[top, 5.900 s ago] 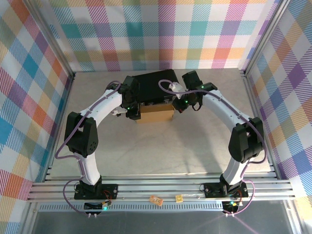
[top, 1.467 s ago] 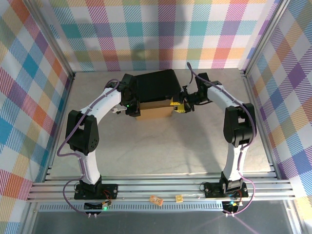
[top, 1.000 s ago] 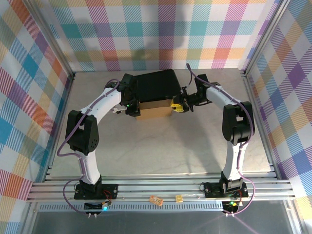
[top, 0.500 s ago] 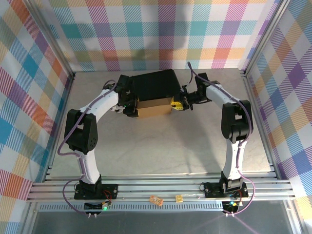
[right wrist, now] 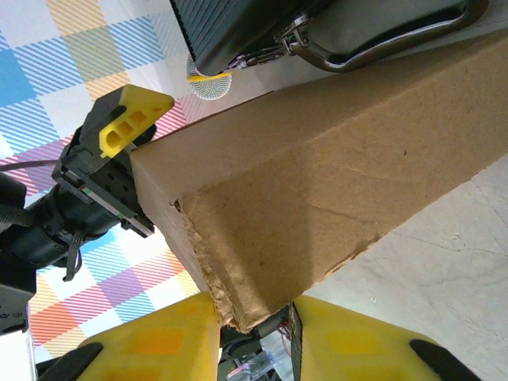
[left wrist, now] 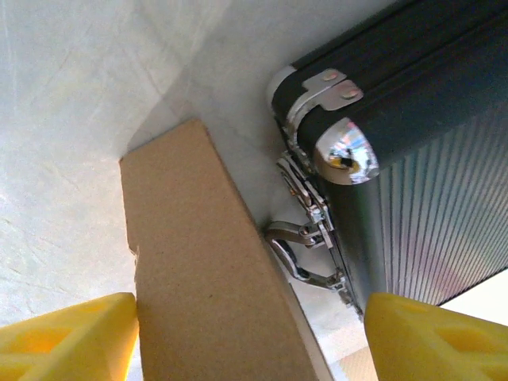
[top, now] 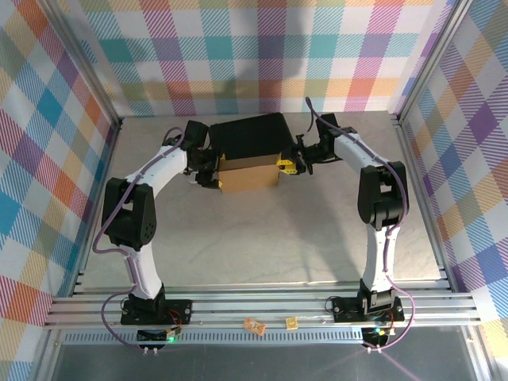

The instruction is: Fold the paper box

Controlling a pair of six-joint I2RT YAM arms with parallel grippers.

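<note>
The paper box (top: 250, 175) is a folded brown cardboard block lying against the front of the black case (top: 252, 136). My left gripper (top: 211, 171) is at its left end, open. In the left wrist view its yellow fingers (left wrist: 67, 340) stand wide around the paper box (left wrist: 208, 274); the left one lies against the cardboard and the right one stands well apart from it. My right gripper (top: 285, 165) is at the right end. In the right wrist view the right gripper (right wrist: 254, 333) is part open around the lower corner of the paper box (right wrist: 317, 190).
The black case (left wrist: 421, 151), with metal latches and a handle (right wrist: 373, 36), sits right behind the box, touching it. Checkered walls close in the table on three sides. Bare tabletop (top: 254, 238) lies in front of the box.
My left gripper has opened wide and let go of the box's left end, drawing slightly left. The box has slid a little left and back with the right gripper still on it.
</note>
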